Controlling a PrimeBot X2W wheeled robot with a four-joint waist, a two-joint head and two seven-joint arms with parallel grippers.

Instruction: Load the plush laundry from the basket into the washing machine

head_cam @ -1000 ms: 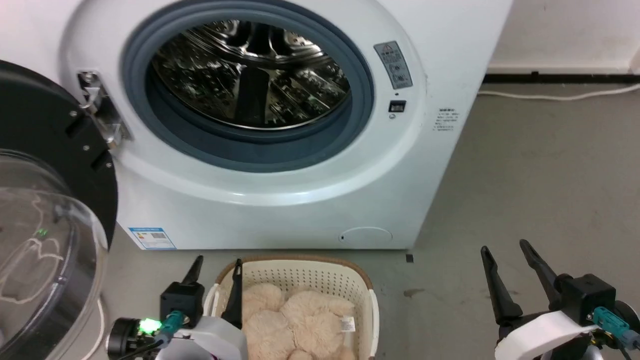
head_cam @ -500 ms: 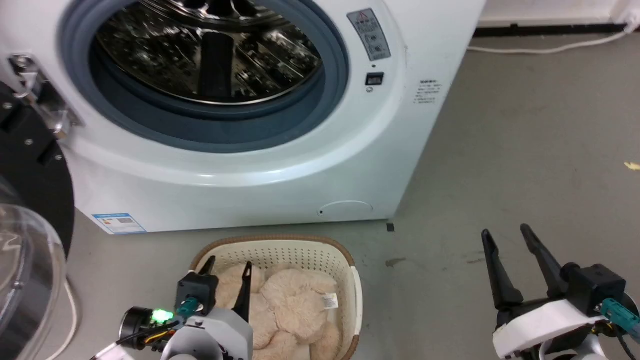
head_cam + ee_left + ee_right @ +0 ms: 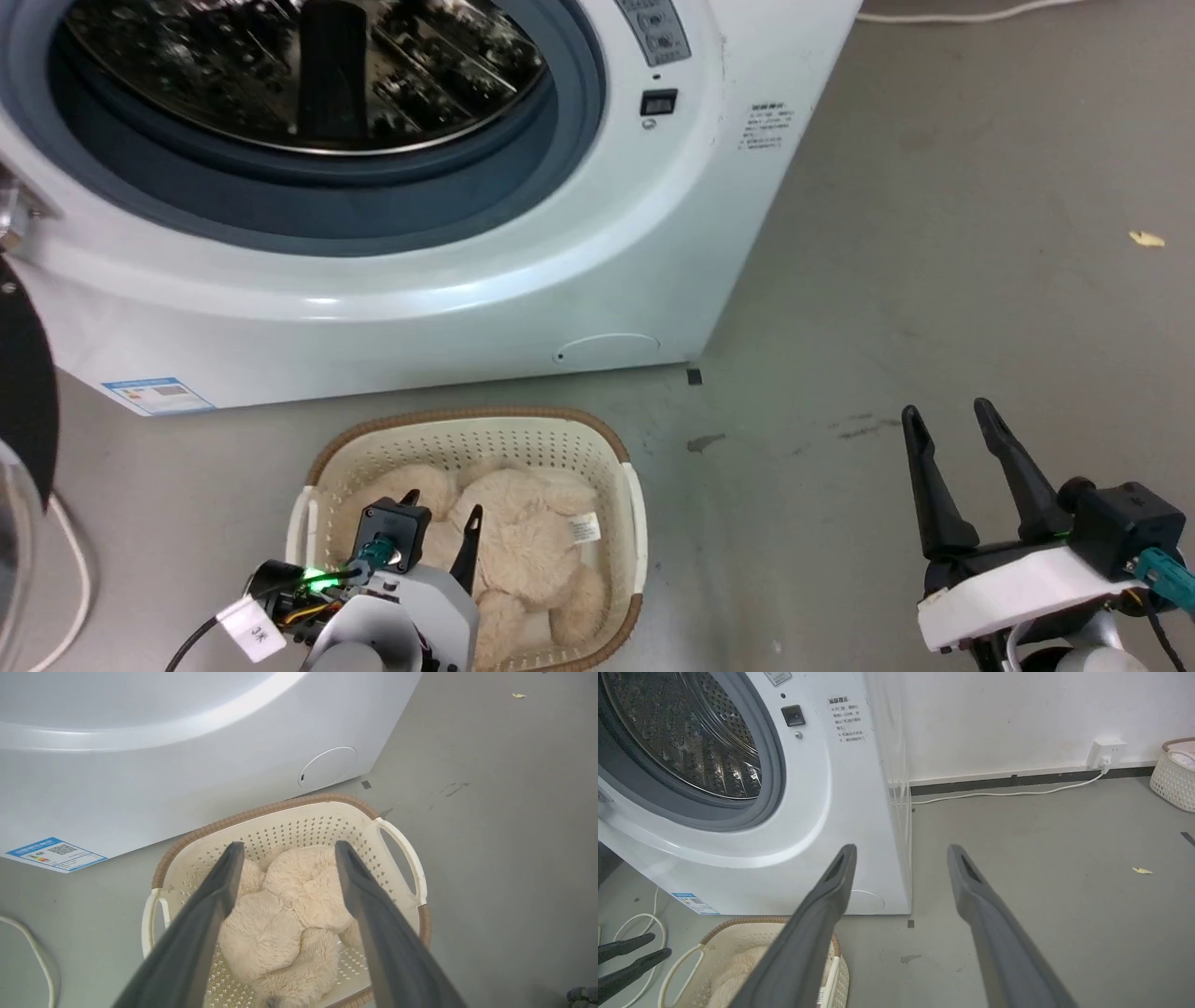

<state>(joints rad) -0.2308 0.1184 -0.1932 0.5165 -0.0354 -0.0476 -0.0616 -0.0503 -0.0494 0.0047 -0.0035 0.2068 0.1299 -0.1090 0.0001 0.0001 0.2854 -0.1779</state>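
The cream-beige plush laundry (image 3: 527, 546) lies curled in the basket (image 3: 467, 417), which stands on the floor before the washing machine (image 3: 448, 308). The machine's door is swung open at the left, and the steel drum (image 3: 280, 75) is bare. My left gripper (image 3: 442, 504) hangs open just above the plush. In the left wrist view its fingers (image 3: 288, 844) straddle the toy (image 3: 280, 914) without touching it. My right gripper (image 3: 945, 408) is open and holds nothing over the bare floor, right of the basket. It also shows in the right wrist view (image 3: 901, 848).
The black-rimmed door (image 3: 23, 373) stands at the far left, with a white cable (image 3: 70, 569) on the floor below it. A power cord (image 3: 994, 794) runs along the wall to a socket (image 3: 1108, 749). A second basket (image 3: 1174, 779) stands far right. A yellow scrap (image 3: 1146, 239) lies on the floor.
The head camera has tilted down, so the washer slid up the picture. My left gripper moved from the basket's left rim to over the plush inside. The right gripper stayed put.
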